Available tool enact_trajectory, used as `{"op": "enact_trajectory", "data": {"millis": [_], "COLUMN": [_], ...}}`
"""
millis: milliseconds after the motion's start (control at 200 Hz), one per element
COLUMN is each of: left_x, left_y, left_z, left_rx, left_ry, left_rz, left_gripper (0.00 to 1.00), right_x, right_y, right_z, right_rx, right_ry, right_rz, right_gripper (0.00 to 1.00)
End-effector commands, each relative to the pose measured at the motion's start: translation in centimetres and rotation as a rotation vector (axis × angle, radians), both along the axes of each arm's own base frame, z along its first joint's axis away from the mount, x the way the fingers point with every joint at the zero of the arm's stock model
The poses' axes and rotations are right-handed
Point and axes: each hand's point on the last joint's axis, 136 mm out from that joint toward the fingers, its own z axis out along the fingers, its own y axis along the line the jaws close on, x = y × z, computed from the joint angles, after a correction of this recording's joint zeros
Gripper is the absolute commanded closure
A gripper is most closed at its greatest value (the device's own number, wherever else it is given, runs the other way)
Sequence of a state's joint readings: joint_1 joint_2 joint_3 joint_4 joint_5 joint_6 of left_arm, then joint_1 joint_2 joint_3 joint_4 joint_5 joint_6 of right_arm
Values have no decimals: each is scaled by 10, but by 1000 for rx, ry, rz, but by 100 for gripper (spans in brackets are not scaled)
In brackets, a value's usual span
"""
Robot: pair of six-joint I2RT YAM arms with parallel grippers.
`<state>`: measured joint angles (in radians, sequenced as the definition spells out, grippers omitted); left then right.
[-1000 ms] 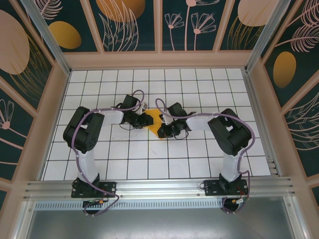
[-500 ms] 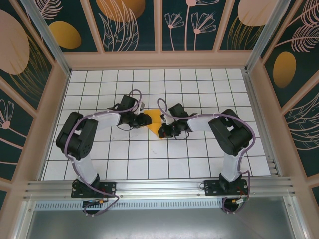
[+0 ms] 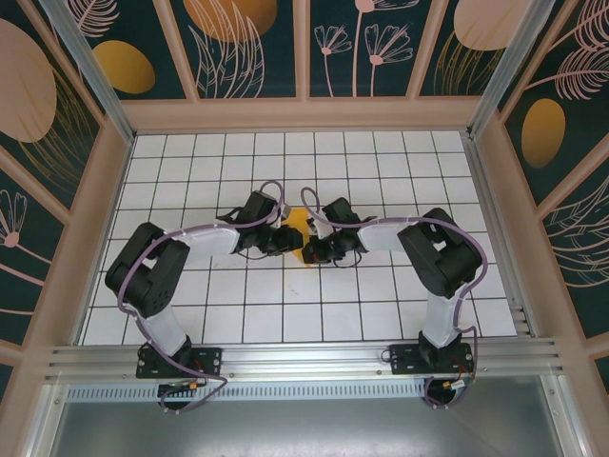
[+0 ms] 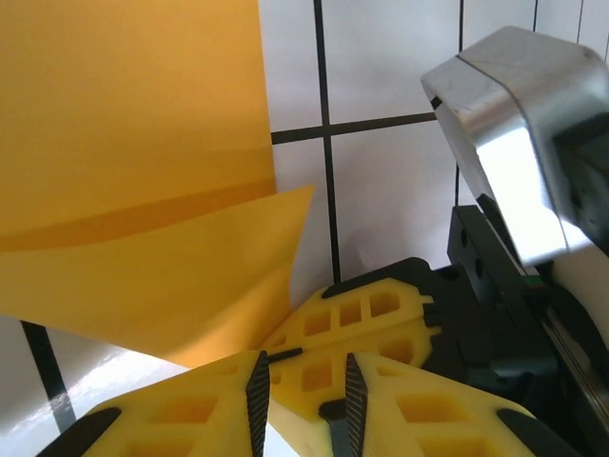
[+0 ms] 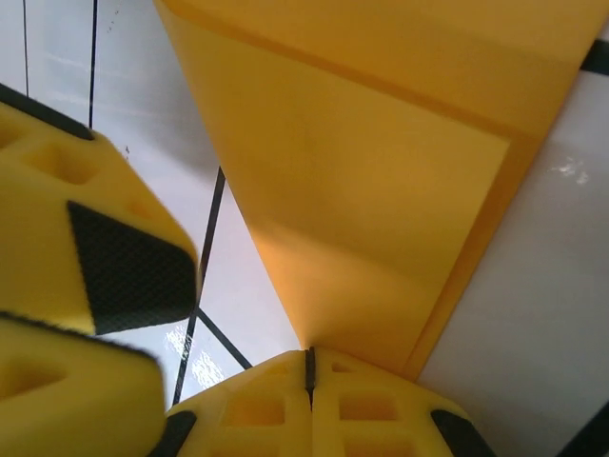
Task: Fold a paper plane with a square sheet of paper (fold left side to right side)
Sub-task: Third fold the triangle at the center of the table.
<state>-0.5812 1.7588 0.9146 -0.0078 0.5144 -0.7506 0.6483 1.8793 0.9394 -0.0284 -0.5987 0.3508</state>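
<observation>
Standing slightly apart with nothing between its pads, the left claw (image 4: 304, 386) could crumple the raised flap of the square sheet of paper (image 4: 133, 143) if it advances. The right claw (image 5: 307, 367), clamped on the sheet's edge, could skew the crease by pulling. The wrist views show this grip and flap; the top view places the sheet mid-table (image 3: 400, 314), between the claws.

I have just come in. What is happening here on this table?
The robot is folding an orange-yellow sheet of paper in the middle of the tiled table. The right gripper is shut on the sheet and holds a flap of it up. The left gripper sits close beside it, its fingers slightly apart with nothing between them. The fold is not yet pressed flat.
</observation>
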Motion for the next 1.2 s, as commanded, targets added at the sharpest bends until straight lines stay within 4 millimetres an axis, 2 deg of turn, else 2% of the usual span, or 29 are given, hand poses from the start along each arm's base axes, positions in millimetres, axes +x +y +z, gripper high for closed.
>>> {"op": "enact_trajectory", "data": {"millis": [0, 195, 325, 400, 606, 751, 986, 1196], "left_x": [-5, -8, -9, -10, -4, -6, -6, 3], "left_y": [-10, -5, 1, 6, 7, -3, 0, 12], "left_z": [-17, -32, -36, -37, -14, -13, -31, -54], "left_rx": [4, 30, 53, 73, 47, 4, 33, 120], "left_ry": [44, 72, 70, 66, 13, 33, 55, 62], "left_rz": [2, 25, 46, 59, 73, 43, 56, 105], "left_gripper": [70, 71, 79, 79, 77, 76, 76, 82], "right_x": [-25, -25, -26, -26, -25, -26, -26, -27], "right_y": [-42, -43, -44, -44, -43, -43, -43, -44], "right_z": [-55, -56, -56, -57, -57, -58, -58, -60], "right_rx": [-223, -231, -233, -232, -230, -229, -231, -245], "right_ry": [106, 107, 112, 112, 110, 111, 112, 116], "right_rz": [-39, -39, -42, -44, -43, -41, -39, -40], "right_gripper": [100, 100, 100, 100, 100, 100, 100, 100]}}
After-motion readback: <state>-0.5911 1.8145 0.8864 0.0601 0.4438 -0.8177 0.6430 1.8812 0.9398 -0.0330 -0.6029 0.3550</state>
